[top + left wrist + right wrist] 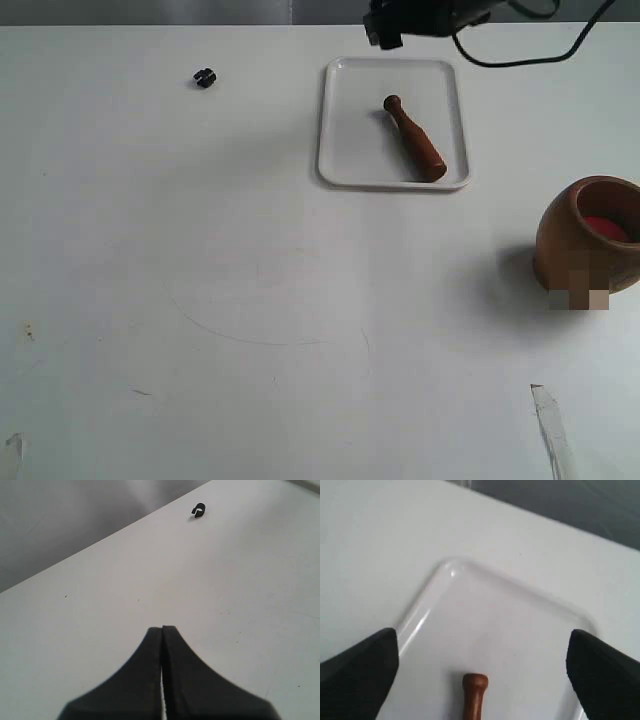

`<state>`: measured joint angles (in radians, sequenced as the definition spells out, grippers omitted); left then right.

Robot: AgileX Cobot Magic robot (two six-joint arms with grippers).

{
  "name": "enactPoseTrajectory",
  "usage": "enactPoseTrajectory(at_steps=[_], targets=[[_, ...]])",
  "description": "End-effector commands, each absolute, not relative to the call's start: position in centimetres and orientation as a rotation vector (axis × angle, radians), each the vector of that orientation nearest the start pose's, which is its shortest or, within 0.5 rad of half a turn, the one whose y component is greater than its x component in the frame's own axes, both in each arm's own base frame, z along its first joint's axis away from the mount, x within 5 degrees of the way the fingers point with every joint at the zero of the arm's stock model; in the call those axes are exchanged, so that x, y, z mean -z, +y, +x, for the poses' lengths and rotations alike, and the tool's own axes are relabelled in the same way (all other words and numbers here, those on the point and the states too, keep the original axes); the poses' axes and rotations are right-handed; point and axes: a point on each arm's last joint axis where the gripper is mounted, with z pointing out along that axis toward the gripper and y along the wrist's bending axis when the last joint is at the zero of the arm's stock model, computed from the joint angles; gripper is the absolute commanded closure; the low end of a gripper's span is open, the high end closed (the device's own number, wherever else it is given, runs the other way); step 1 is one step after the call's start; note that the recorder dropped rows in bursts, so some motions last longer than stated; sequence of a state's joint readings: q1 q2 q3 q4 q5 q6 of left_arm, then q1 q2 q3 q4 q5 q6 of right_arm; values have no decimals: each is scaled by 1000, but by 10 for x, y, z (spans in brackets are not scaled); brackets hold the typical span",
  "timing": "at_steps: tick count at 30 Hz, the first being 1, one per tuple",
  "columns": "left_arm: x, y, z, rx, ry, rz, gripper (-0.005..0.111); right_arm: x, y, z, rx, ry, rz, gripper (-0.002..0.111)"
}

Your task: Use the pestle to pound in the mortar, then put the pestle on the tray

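The pestle (415,138) lies flat on the white tray (340,120), slanted, with its small knob toward the far side. It lies free, with nothing touching it. In the right wrist view my right gripper (482,635) hangs open above the tray (495,595). Its two dark fingers stand wide apart on either side of the pestle's end (474,692). In the exterior view only part of the right arm (425,18) shows, at the far edge behind the tray. The mortar (585,235) stands upright at the right edge, red inside. My left gripper (162,628) is shut over bare table.
A tiny black object (204,77) sits at the far left of the table and also shows in the left wrist view (198,511). A black cable (520,55) loops beside the tray's far right corner. A strip of clear tape (552,430) lies at the front right.
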<state>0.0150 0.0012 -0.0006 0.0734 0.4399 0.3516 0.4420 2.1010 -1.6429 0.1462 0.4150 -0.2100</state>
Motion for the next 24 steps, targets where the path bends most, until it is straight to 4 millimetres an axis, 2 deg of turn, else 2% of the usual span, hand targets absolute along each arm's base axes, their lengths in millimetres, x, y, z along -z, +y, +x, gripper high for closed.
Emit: enactPoseTrajectory(at_steps=[1,6,12,16,21,24], targets=[[-174,3,51,-302,1897,361,107,-247,208,428,-243,2193,-634,24],[-174,3,51,-302,1897,361,107,-267,200,415,-251,2086,-580,24],[-174,3,51,-302,1897,361,107,-283,178,379,-236,1832,-476,24],[-174,3,51,-302,1897,361,107,-289,158,344,-217,1651,-418,24],[-174,3,51,-302,1897,361,107,-287,139,297,-245,1530,-417,24],[-174,3,51,-302,1897,361,107,-289,125,269,-295,1472,-360,24]])
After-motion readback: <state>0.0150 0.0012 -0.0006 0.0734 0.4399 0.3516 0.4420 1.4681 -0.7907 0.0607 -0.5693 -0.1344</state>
